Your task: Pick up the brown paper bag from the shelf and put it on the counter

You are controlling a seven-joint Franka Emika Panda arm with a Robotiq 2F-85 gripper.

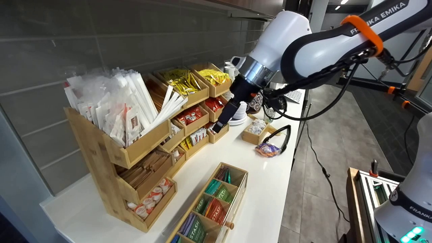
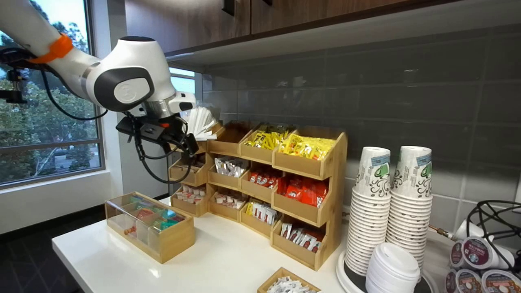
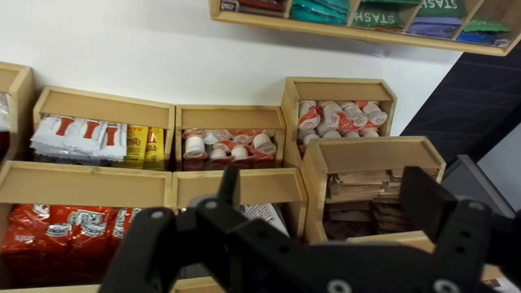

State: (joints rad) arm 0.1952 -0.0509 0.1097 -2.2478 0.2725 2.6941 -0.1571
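Now, gripper (image 3: 327, 189) wide, nothing held; brown paper bags (image 3: 358, 185) on shelf (image 2: 255, 189) lie below, off-centre between fingers (image 3: 423, 201), nearer one at wrist view's right.

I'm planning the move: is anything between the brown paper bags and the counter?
Yes: a tan front panel fences in the brown paper bags, and the creamer bin below juts forward; the counter lies beyond.

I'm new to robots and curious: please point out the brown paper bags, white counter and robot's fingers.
Brown paper bags (image 3: 362, 192): wrist view, middle of the bundle.
White counter (image 2: 222, 252): in an exterior view, bare top.
Fingers (image 3: 425, 203): wrist view, one finger's dark pad.
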